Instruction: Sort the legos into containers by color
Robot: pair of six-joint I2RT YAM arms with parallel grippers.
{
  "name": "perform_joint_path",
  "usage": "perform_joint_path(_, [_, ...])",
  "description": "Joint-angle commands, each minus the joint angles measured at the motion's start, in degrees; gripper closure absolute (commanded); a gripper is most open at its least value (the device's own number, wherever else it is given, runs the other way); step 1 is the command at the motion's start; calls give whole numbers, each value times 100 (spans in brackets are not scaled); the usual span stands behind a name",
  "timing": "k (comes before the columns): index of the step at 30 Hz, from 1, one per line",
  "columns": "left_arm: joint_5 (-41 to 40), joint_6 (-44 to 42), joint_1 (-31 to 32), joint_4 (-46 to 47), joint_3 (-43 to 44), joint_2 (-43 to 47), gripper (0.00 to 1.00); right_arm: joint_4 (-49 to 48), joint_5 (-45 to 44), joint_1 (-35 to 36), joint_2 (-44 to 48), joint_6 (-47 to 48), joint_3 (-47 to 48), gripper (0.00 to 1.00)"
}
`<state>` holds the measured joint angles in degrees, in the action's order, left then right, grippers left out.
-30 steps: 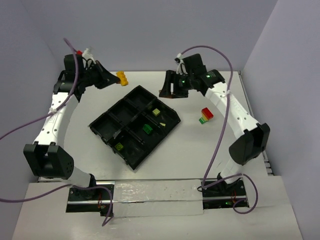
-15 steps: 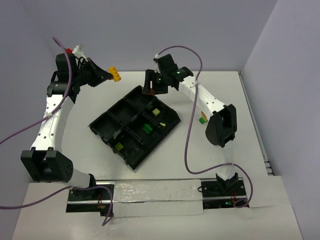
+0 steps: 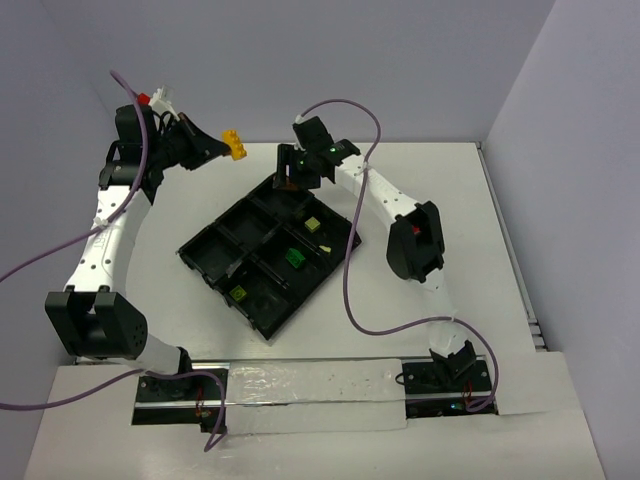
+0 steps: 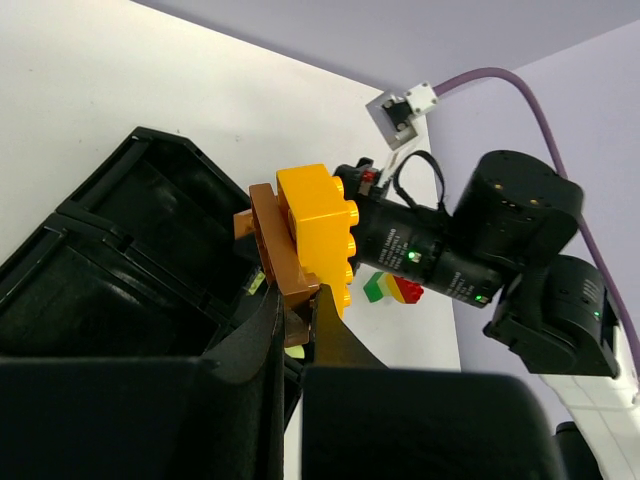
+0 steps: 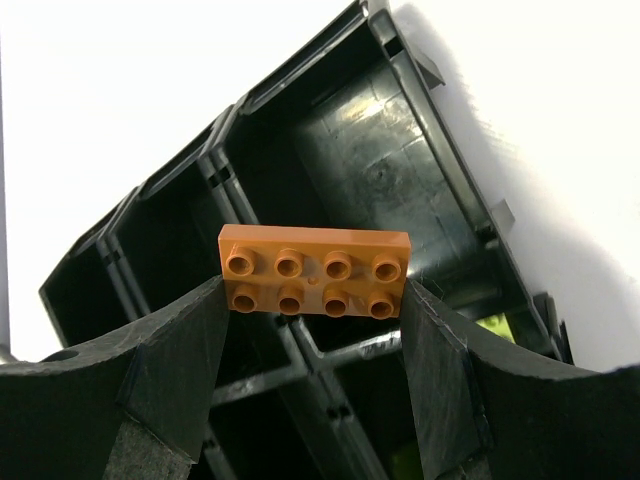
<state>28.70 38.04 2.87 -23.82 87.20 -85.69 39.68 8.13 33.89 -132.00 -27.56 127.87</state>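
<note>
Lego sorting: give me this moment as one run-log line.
left tool: shut on brown plate carrying yellow brick | right tool: gripping orange plate above tray

We see our right gripper (image 5: 315, 303) clamping an orange two-by-four plate (image 5: 314, 268) by its short ends, studs facing the camera, in front of the open compartments of the black tray (image 5: 385, 165), one showing a sliver of yellow-green brick (image 5: 496, 325), with white surface (image 5: 120, 90) beyond

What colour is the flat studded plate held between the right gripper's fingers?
The plate is orange-brown; the right wrist view shows it best.
</note>
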Motion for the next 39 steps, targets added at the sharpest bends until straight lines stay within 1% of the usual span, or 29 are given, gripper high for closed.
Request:
perform_joint_path(1, [153, -104, -33, 308, -41, -4, 100, -205, -82, 39, -125, -17, 415, 51])
perform_joint_path(9, [136, -69, -33, 440, -235, 105, 100, -210, -109, 39, -220, -47, 387, 44])
perform_joint_path(16, [169, -79, -33, 557, -375, 114, 100, -145, -84, 38, -419, -64, 616, 33])
perform_joint_path(22, [220, -63, -33, 618, -402, 65, 100, -137, -8, 39, -457, -54, 674, 21])
perform_joint_path(24, [230, -69, -33, 627, -414, 53, 100, -116, 5, 39, -473, -48, 732, 19])
perform_joint_path(33, [257, -95, -24, 621, -405, 4, 100, -101, 124, 30, -309, -41, 774, 19])
perform_joint_path(36, [365, -86, -33, 647, -423, -89, 100, -41, 187, 23, -30, 67, 745, 19])
perform_joint_path(39, [574, -54, -33, 678, -425, -206, 100, 31, 437, -54, 465, 288, 406, 19])
